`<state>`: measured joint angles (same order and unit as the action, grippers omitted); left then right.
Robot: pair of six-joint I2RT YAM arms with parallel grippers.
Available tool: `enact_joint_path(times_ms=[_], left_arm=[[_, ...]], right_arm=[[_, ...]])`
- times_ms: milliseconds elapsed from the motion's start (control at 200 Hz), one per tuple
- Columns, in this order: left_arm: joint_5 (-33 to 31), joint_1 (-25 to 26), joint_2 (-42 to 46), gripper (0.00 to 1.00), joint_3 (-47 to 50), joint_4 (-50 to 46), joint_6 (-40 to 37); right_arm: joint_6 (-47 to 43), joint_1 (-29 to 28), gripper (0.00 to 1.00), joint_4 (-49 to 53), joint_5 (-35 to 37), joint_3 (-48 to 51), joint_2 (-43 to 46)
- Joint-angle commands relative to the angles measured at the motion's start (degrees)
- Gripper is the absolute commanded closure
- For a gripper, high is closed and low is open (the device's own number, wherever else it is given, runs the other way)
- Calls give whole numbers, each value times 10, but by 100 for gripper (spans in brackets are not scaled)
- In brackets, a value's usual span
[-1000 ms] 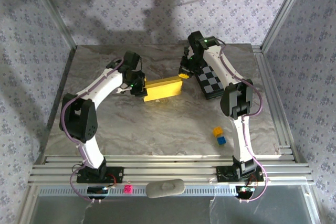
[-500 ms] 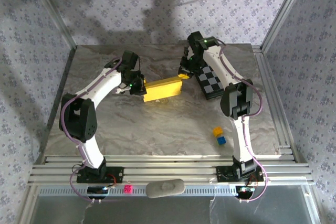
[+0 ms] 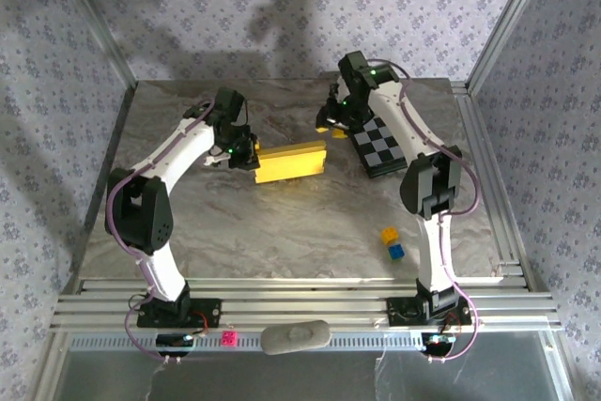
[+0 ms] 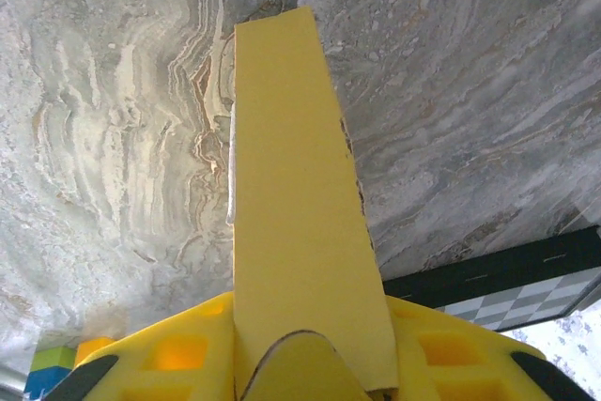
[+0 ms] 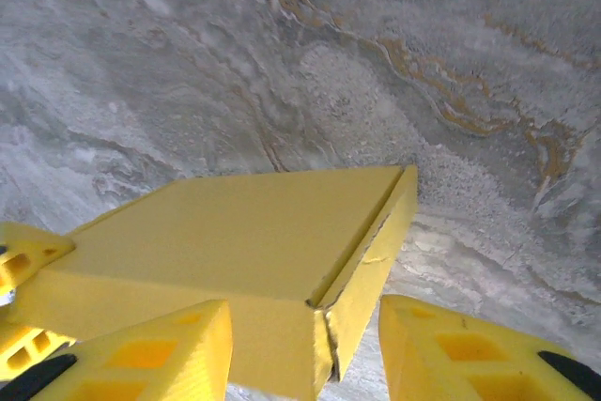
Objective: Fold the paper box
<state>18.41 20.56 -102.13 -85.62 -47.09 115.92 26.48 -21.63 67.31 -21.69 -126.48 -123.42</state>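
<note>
Seen from above, the paper box (image 3: pixel 291 161) is held in a box shape above the marbled surface (image 3: pixel 282 223) between the two arms, the left fingers (image 3: pixel 248 154) at its left end and the right fingers (image 3: pixel 324 125) just off its far right corner, beside the chequered board (image 3: pixel 380 147). From the left wrist, the box (image 4: pixel 296 194) runs straight away, its near end pinched between the left fingers (image 4: pixel 178 354). From the right wrist, the right fingers (image 5: pixel 141 354) stand apart around the box's corner (image 5: pixel 282 232), gripping nothing. Thin card like this is likely light, stiff only along its creases, easily crushed and apt to slide, so the short ends near a crease look the safest hold. A second ago the right fingers were nearly closed at that corner; they have since spread and drawn back.
</note>
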Motion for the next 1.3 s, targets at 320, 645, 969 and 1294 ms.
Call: enact_joint_path(times_ms=[320,645,969,1294], left_arm=[[18,-32,9,76,-28,-110,-134],[17,-33,35,76,7,-122,-184],[18,-33,41,76,16,-116,-196],[14,-29,42,75,11,-112,-217]], right_arm=[[-400,-32,44,-415,-69,393,301],[-751,-126,1,-389,-28,448,275],[-756,-154,6,-353,6,402,205],[-721,-174,35,-283,-5,365,165]])
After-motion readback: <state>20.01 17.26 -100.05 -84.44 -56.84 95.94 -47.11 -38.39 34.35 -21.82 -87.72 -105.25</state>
